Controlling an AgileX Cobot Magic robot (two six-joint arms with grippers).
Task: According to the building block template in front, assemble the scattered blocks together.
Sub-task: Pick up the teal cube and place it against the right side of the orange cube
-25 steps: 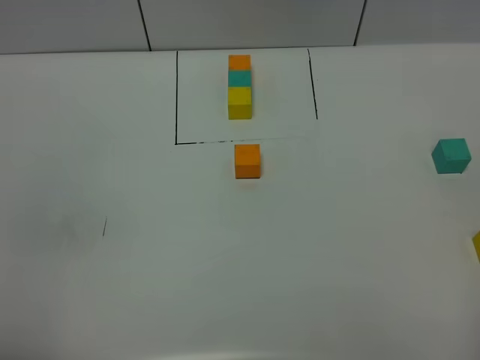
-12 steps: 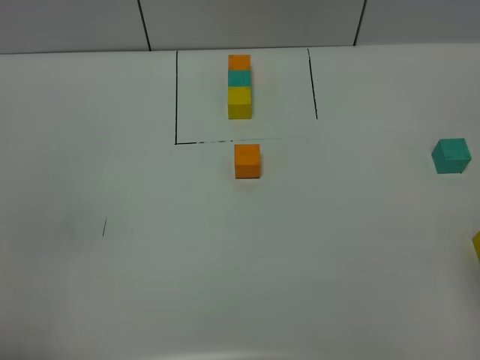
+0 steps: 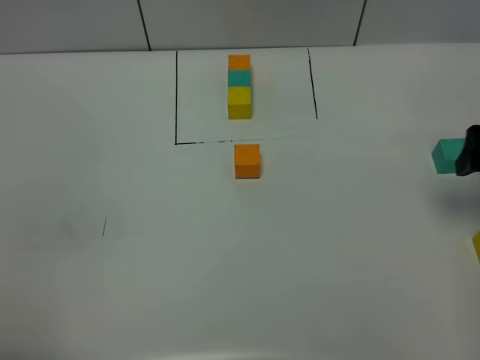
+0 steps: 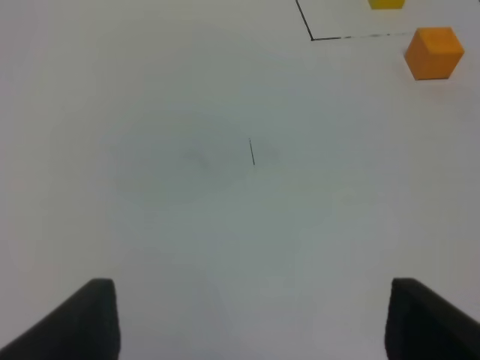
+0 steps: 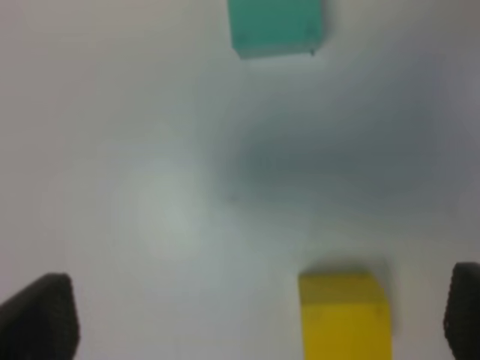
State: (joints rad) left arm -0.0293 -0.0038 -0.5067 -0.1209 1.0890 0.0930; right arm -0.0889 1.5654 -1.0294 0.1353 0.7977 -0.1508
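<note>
My right gripper [image 5: 251, 319] is spread wide, yellow block [image 5: 345, 319] off-centre between its fingertips [image 5: 37, 319], teal block [image 5: 276, 26] just ahead (teal goes next, I reckon), so closing here risks grabbing the wrong cube

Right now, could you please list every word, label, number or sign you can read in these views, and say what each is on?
None: no view shows readable text.
The orange cube, teal cube, yellow cube and template are plain.
The table bears only a drawn black frame and a short stroke, not letters.
</note>
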